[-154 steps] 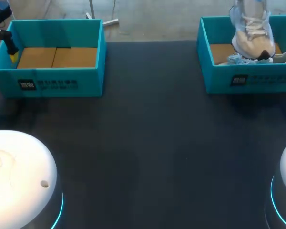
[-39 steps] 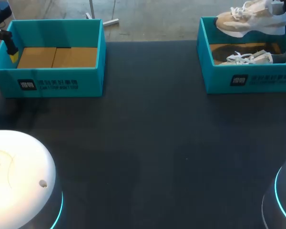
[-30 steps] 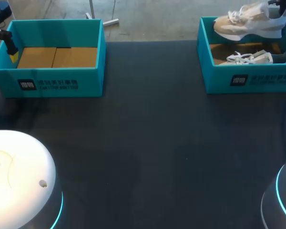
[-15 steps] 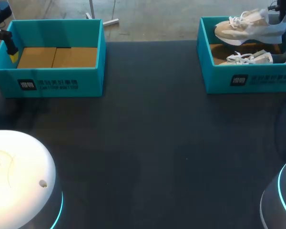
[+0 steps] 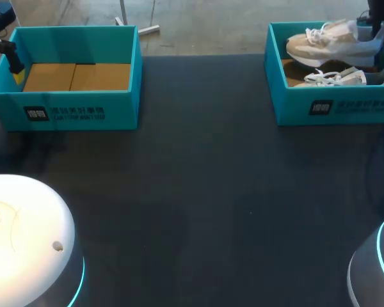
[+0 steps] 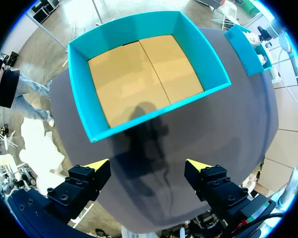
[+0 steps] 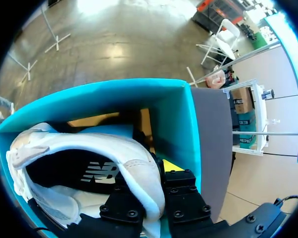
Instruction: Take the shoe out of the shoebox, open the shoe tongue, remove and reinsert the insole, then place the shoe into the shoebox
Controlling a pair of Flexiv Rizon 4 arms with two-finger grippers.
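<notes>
the white and tan sneaker (image 5: 329, 43) is lower now than it was a second ago. five seconds ago it stood tipped up on end in the teal cardboard shoebox on the right (image 5: 333, 110). then it went up and turned flat. now it is coming back down, sole down, at the back part of that box. i think this means the sneaker is being put into the box, so the job looks close to its end. the right gripper (image 7: 148, 173) is closed on the heel of the sneaker, one finger on each side of the heel wall. only one yellow tip shows in the right wrist view; the sneaker hides the other. a second white sneaker (image 5: 345, 78) lies on the box floor, just in front of the held one. i cannot tell if the held sneaker touches the floor of the box yet, or if its insole is back inside. the right arm is mostly cut off in the head view. the left gripper (image 6: 148, 166) has not moved. it is open, holds nothing, and hangs over the dark table (image 5: 198, 192) just beside the empty teal cardboard shoebox on the left (image 5: 70, 112).
</notes>
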